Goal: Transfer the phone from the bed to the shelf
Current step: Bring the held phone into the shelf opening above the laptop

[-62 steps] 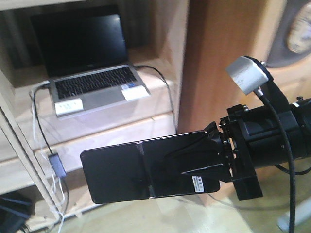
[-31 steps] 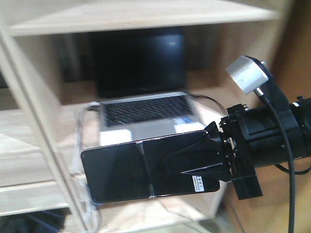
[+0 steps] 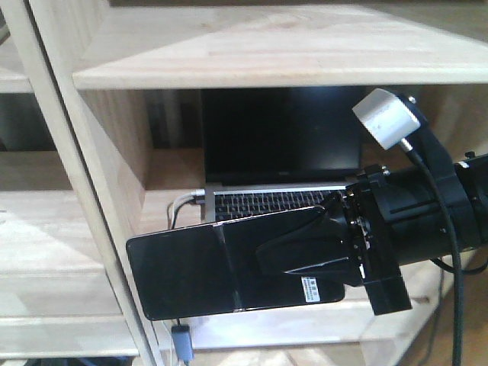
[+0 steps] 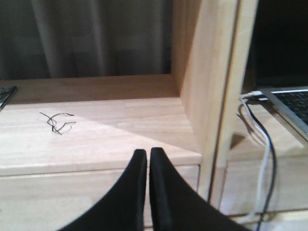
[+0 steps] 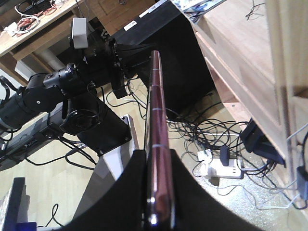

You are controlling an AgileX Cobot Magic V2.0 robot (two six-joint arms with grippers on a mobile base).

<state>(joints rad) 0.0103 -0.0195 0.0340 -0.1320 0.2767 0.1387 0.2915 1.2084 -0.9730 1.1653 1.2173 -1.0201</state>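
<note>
The phone (image 3: 191, 271), a glossy black slab with a white sticker, is held flat in the air in front of the pale wood shelf (image 3: 290, 49). My right gripper (image 3: 259, 261) is shut on the phone's sticker end. In the right wrist view the phone (image 5: 158, 120) shows edge-on, its pinkish rim pinched between the jaws of the right gripper (image 5: 159, 153). My left gripper (image 4: 147, 153) is shut on nothing, its tips just before the front edge of a shelf board (image 4: 96, 130). The bed is out of view.
An open grey laptop (image 3: 274, 152) sits in the shelf bay behind the phone, with cables (image 4: 255, 134) hanging by a slanted upright (image 4: 216, 86). A small wire tangle (image 4: 57, 121) lies on the left board. Cables and a power strip (image 5: 219, 168) litter the floor.
In the front view the shelf and laptop have slid to the right and downward, and an upper board has come into view. The phone stays held the same way in the right gripper.
</note>
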